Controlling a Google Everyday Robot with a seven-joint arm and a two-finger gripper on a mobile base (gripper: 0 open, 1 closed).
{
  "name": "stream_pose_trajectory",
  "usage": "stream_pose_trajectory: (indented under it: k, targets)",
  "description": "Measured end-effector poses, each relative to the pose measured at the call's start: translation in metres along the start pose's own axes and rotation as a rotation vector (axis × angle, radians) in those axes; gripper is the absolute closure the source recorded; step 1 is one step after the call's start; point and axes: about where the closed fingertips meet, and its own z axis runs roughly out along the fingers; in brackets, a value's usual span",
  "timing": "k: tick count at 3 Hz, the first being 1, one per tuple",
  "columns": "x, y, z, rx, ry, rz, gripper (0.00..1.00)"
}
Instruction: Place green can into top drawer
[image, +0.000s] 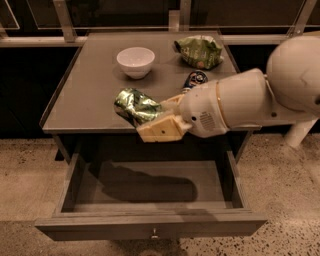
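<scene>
The green can is shiny green with a pale print. It lies on its side in my gripper, lifted over the front edge of the tabletop. The gripper's cream fingers are shut on the can. My white arm reaches in from the right. The top drawer is pulled open below, grey, with a small metal knob on its front panel. Its inside holds only the arm's shadow.
On the grey table stand a white bowl at the back and a wrinkly green snack bag at the back right. A dark blue can lies behind my arm. Speckled floor lies on both sides.
</scene>
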Motion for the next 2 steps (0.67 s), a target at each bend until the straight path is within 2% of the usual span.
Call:
stream_pose_trajectory:
  k: [1,2]
  targets:
    - [0.01,0.057,-0.008,0.011,-0.029,-0.011,1.0]
    - [0.028,0.062,-0.021,0.047,-0.049,0.048,1.0]
